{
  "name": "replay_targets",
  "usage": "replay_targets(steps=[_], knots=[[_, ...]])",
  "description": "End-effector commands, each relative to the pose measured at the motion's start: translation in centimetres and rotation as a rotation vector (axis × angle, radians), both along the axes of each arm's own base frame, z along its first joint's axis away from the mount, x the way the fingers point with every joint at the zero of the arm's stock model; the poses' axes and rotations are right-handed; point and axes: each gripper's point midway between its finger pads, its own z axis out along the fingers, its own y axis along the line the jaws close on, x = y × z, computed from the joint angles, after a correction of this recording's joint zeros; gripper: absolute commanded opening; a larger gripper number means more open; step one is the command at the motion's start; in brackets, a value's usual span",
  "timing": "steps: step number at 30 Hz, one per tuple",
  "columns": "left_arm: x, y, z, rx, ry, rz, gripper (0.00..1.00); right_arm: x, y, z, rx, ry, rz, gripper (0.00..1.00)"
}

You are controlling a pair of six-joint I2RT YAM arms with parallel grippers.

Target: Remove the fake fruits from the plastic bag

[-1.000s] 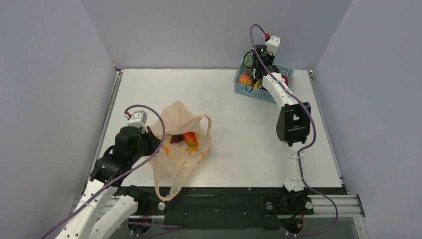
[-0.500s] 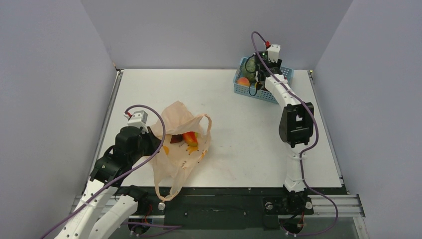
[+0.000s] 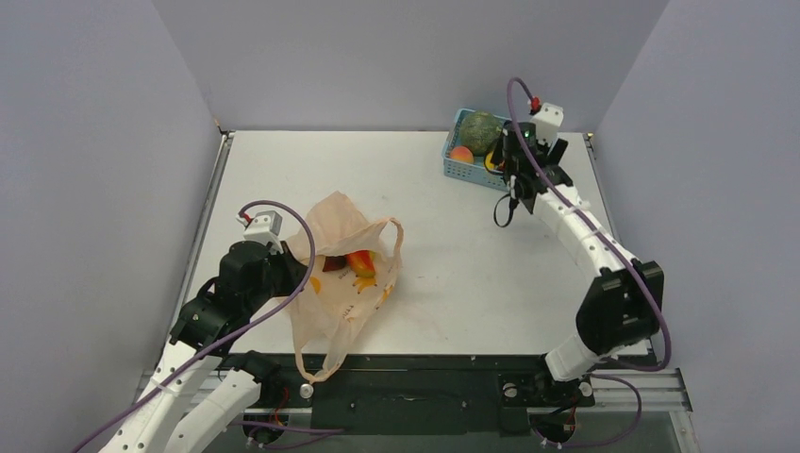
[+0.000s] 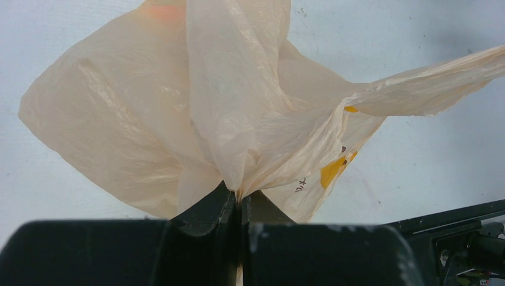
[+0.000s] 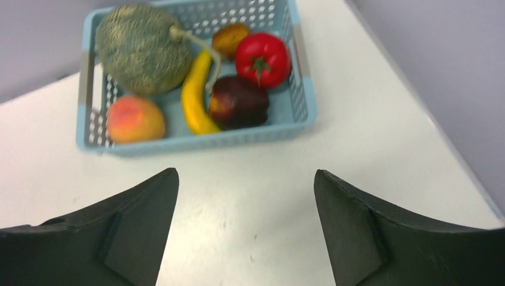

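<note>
Top view: the plastic bag [image 3: 344, 274] lies on the worktop [image 3: 472, 274], well apart from the blue basket [image 3: 469, 174], with one mango [image 3: 361, 261] showing inside.

Left wrist: the left claw [image 4: 240, 205] is clamped on a fold of the bag.

Right wrist: the right claw [image 5: 245, 174], apart and holding nothing, hangs near the basket. The basket holds six fruits: one melon [image 5: 143, 47], one banana [image 5: 193, 95], one plum [image 5: 238, 102], one peach-coloured fruit [image 5: 134, 119], one red fruit [image 5: 262, 53] and one small brown fruit [image 5: 230, 39].
</note>
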Motion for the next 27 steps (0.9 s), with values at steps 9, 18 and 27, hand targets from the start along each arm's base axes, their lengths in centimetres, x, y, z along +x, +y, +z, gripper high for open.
replay_targets(steps=[9, 18, 27], knots=[[0.5, -0.5, 1.1, -0.016, -0.030, -0.009, 0.00, -15.9, 15.3, -7.7, 0.237, 0.008, 0.518, 0.81], [0.6, -0.7, 0.7, -0.011, -0.017, -0.015, 0.00, -28.3, 27.3, -6.3, 0.240, -0.096, 0.970, 0.81], [0.6, -0.7, 0.6, -0.008, -0.011, -0.019, 0.00, -30.1, 36.2, -3.7, 0.001, -0.122, 1.092, 0.72]])
